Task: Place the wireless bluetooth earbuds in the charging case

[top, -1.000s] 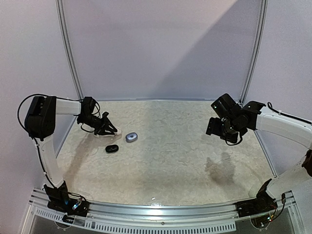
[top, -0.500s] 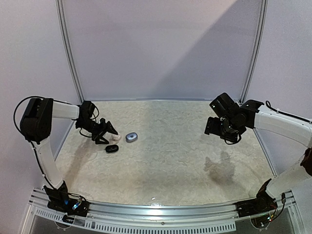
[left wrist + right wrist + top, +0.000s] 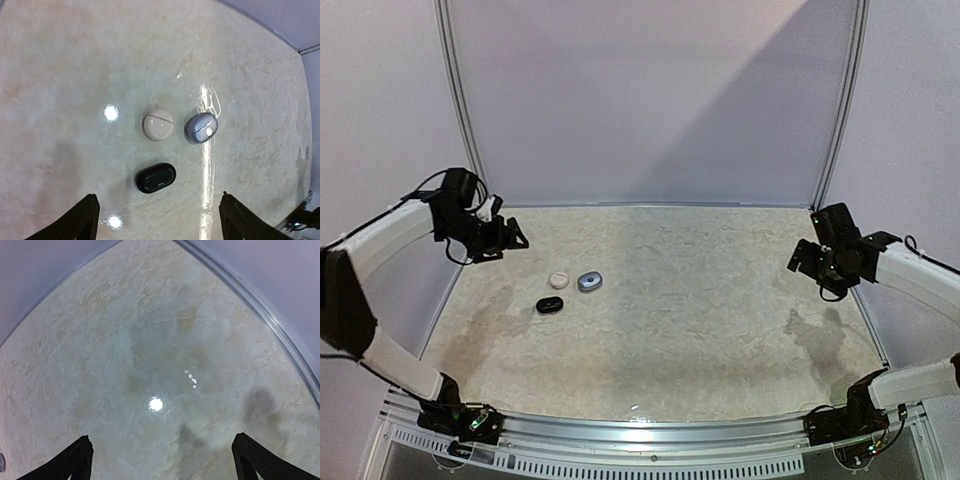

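Out in front of my left gripper, wide open and empty like my right gripper, the white case is looking light and slippery; I am guessing its sides are best to pinch.

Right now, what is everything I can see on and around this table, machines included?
cream-white round charging case: one, cream-white, left part of the table, shut.
silvery grey pebble-shaped charging case: one, silvery grey, just right of the cream one in the top view.
glossy black oval charging case: one, black, nearer the arm bases than the other two.
earbuds: none showing.
marbled beige table: one, beige, under everything.
plain back wall: one, pale grey, behind the table.
metal rail: one, silver, near edge.
left gripper: one, black, far left, open, empty.
right gripper: one, black, right side, open, empty.
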You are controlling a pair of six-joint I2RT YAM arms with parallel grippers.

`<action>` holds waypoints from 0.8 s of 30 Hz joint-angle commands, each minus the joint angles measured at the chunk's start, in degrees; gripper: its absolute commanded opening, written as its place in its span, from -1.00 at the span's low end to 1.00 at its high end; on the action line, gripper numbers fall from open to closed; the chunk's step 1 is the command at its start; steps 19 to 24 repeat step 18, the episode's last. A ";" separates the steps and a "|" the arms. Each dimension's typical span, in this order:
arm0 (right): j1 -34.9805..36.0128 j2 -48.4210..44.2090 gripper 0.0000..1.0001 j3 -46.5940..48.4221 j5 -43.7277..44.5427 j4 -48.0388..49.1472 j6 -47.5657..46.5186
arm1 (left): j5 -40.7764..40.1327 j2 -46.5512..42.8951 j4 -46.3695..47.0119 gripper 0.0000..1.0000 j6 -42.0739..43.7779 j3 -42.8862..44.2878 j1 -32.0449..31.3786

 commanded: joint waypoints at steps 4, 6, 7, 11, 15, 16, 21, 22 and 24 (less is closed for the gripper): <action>-1.95 -17.29 0.98 -17.19 18.46 19.27 -3.33 | -14.31 -33.42 11.74 0.98 17.68 -20.46 0.66; -1.92 -20.83 0.98 -20.42 21.72 20.89 -3.28 | -16.54 -39.98 15.06 0.99 17.81 -27.14 0.67; -1.97 -22.18 0.98 -21.56 23.14 20.80 -2.33 | -17.63 -40.85 14.42 0.99 18.45 -28.46 0.66; -1.98 -25.27 0.98 -24.24 23.97 20.36 -2.47 | -22.24 -45.15 15.92 0.99 20.02 -35.35 3.91; -1.93 -25.92 0.98 -23.92 23.98 18.35 -1.52 | -21.40 -46.48 18.55 0.98 17.50 -37.25 7.11; -1.93 -25.92 0.98 -23.66 24.15 18.14 -1.10 | -20.68 -46.51 20.15 0.99 17.30 -38.27 7.84; -1.96 -25.92 0.98 -22.89 24.49 18.33 -1.69 | -21.07 -46.21 22.88 0.99 17.58 -40.86 8.99; -1.96 -25.92 0.98 -22.89 24.49 18.33 -1.69 | -21.07 -46.21 22.88 0.99 17.58 -40.86 8.99; -1.96 -25.92 0.98 -22.89 24.49 18.33 -1.69 | -21.07 -46.21 22.88 0.99 17.58 -40.86 8.99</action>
